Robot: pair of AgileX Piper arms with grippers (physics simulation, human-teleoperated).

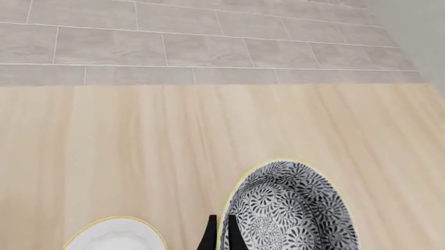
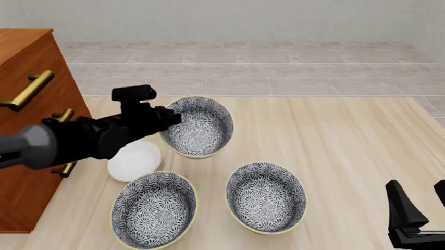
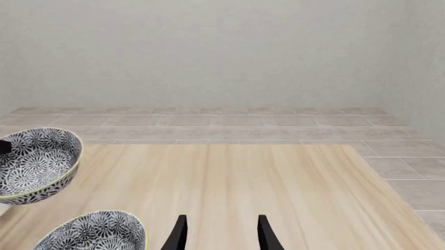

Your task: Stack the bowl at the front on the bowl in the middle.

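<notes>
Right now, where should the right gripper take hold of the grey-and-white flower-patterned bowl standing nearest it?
The flower-patterned bowl stands upright and open, seemingly too wide to span: pinch its pale rim on the side facing the right gripper, coming from above, one finger inside, one outside.

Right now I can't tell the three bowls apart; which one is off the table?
The far bowl, tilted and gripped at its rim by the left end effector.
</notes>
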